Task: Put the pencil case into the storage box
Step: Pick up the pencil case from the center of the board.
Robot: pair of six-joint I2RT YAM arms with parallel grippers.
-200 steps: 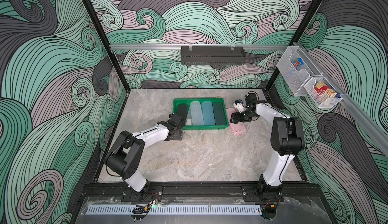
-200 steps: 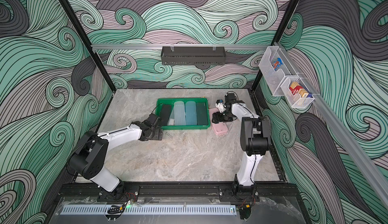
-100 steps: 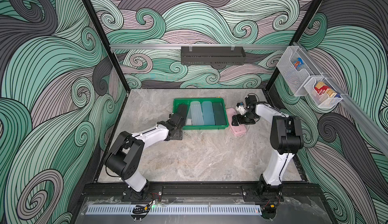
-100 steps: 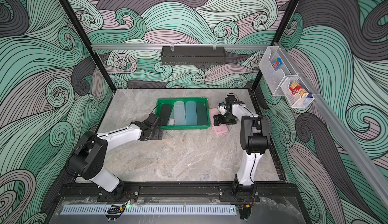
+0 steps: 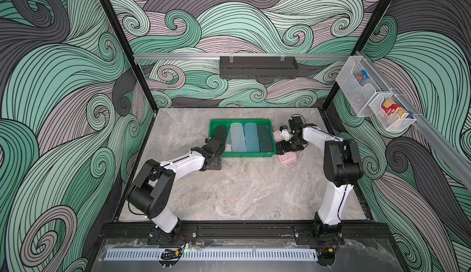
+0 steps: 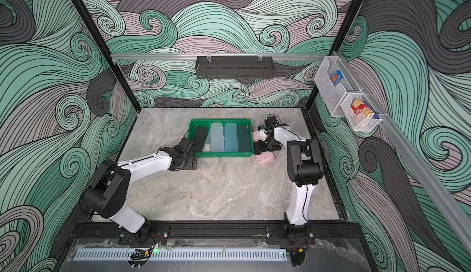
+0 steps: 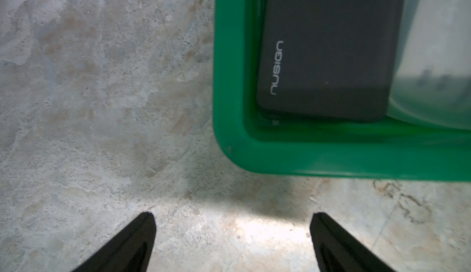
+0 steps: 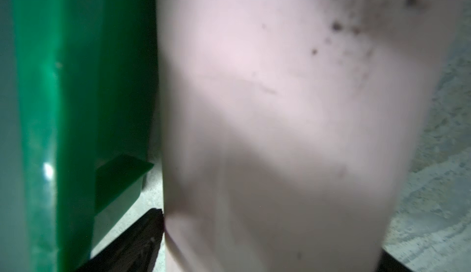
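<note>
Nearest you, the L pincer hangs wide open and empty over bare surface, just off the near-left corner of the storage box. Risk there: swing it right or forward w/o lifting and a finger catches the rolled rim and shoves the box. The box would then bump the pink pencil case, which lies on the surface just right of it, outside the box.

A bit farther, the R pincer sits low over that pink case, jaws spread w/ one on each side. As far as I can judge it's not clamped, tho the wrist view is too blurred to say if a pad touches. One finger is down in the narrow gap btwn case and box wall. Closing from here could pinch the wall or drag the box instead of gripping cleanly. The shell looks smooth, so a weak squeeze prob lets it slip or tip on the lift.

Farther in, the box looks full across: black case, frosted case, blue case and dark green case side by side. I see no free slot, so the pink one likely has to land on top, where it may slide back over the right rim. Lift too low and it clips that rim.
</note>
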